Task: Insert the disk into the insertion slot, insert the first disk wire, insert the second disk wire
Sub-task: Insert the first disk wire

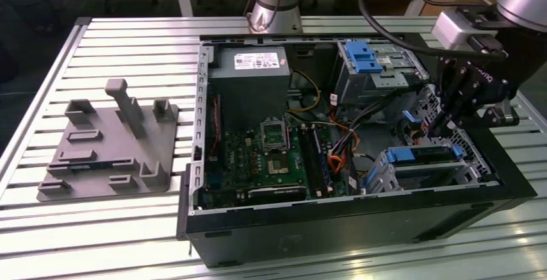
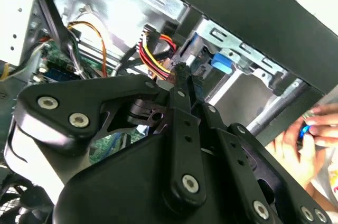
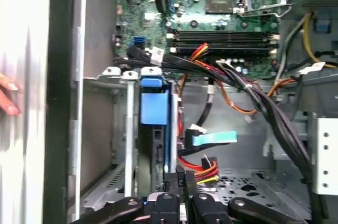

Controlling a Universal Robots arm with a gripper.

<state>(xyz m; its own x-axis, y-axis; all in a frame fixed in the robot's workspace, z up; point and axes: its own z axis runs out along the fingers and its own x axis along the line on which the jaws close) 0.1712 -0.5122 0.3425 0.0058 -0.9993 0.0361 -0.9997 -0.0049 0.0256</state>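
Note:
The disk sits in its blue carrier inside the insertion slot, the low silver cage at the exterior view's right. In the first wrist view the blue carrier stands between the cage's metal walls. My gripper hangs just above the disk's end. Its fingers are shut on the plug of a red, yellow and black disk wire. That same wire runs up to the fingertips in the second wrist view. A second disk wire with a flat blue plug hangs loose beside it.
A taller metal bay with a blue latch stands behind the cage. Thick black cable bundles cross over the green motherboard. A person's hand is outside the case wall. A grey fixture plate lies on the table.

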